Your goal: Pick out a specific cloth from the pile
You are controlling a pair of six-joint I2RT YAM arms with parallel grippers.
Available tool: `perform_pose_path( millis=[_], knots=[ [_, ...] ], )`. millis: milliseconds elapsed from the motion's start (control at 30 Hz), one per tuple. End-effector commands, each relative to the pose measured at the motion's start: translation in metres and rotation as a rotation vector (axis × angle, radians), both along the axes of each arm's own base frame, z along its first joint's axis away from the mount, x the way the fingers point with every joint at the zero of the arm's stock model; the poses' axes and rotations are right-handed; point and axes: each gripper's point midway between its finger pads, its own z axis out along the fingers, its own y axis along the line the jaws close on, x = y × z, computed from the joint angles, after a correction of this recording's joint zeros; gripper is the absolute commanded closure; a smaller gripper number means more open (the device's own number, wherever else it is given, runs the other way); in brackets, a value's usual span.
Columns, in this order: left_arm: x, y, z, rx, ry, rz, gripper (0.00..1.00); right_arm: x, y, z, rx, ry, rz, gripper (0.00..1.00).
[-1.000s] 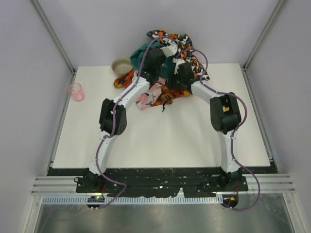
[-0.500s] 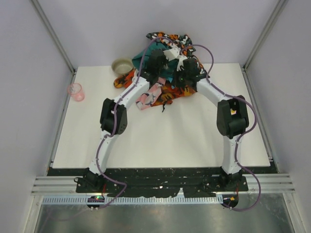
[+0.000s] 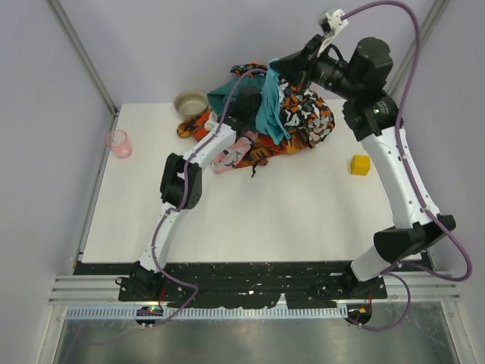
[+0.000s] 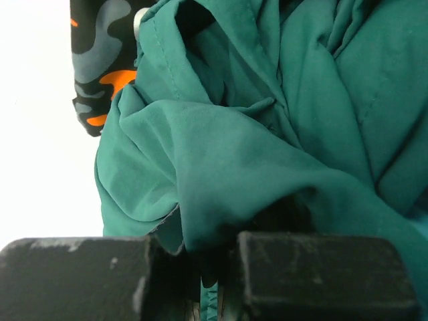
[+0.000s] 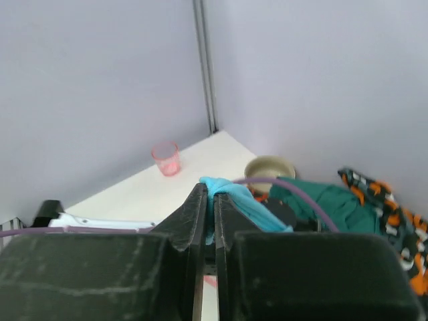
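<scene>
**A:** Turquoise piece versus the pile (image 3: 303, 117): status?

**B:** The cloth (image 3: 267, 106) hangs above the pile, its lower end draped on the heap. Right gripper (image 5: 209, 194) is clenched on its top edge, high over the pile. Left gripper (image 4: 207, 254) is down in the pile, pinching the dark teal-green cloth (image 4: 267, 154).

**A:** Remaining?

**B:** My reading is mostly extracted. The tail must clear the pile, then be set down apart from it.

**A:** Surroundings?

**B:** White table (image 3: 265, 220), lilac walls (image 3: 189, 38), metal posts (image 3: 83, 53). Left of the pile is a beige bowl (image 3: 191, 102), with a pink cup (image 3: 119, 142) farther left. Right of the pile is a yellow block (image 3: 360, 164).

Bright, even light, soft shadows; wrist views blur up close.
</scene>
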Motion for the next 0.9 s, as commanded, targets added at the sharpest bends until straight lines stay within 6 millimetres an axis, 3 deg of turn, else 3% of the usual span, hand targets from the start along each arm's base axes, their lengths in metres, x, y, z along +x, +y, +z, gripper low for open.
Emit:
perform_pose_path(
  millis=[0, 133, 167, 200, 400, 600, 667, 767, 867],
  knots=[
    [-0.010, -0.007, -0.042, 0.065, 0.096, -0.045, 0.97, -0.093, -0.014, 0.117, 0.101, -0.320, 0.124, 0.95],
    [-0.011, -0.004, -0.048, 0.102, 0.093, -0.043, 0.97, -0.160, -0.038, 0.173, 0.170, -0.487, 0.127, 0.95],
    [-0.011, -0.003, -0.048, 0.103, 0.095, -0.040, 0.97, -0.167, -0.041, 0.178, 0.181, -0.505, 0.124, 0.95],
    [-0.011, -0.002, -0.048, 0.105, 0.095, -0.037, 0.97, -0.190, -0.049, 0.193, 0.204, -0.563, 0.121, 0.95],
    [-0.012, -0.001, -0.046, 0.109, 0.090, -0.012, 0.98, -0.268, -0.089, 0.237, 0.307, -0.738, 0.054, 0.95],
    [-0.041, -0.007, -0.009, 0.041, 0.134, -0.026, 0.83, -0.242, -0.091, 0.217, 0.320, -0.644, -0.011, 0.95],
    [-0.054, -0.008, -0.001, 0.005, 0.180, -0.048, 0.76, -0.233, -0.089, 0.217, 0.320, -0.605, -0.017, 0.95],
    [-0.065, 0.000, 0.005, -0.022, 0.209, -0.019, 0.68, -0.236, -0.084, 0.225, 0.346, -0.571, 0.029, 0.95],
    [-0.084, 0.003, 0.007, -0.070, 0.302, -0.004, 0.47, -0.231, -0.073, 0.224, 0.363, -0.515, 0.096, 0.95]
  ],
)
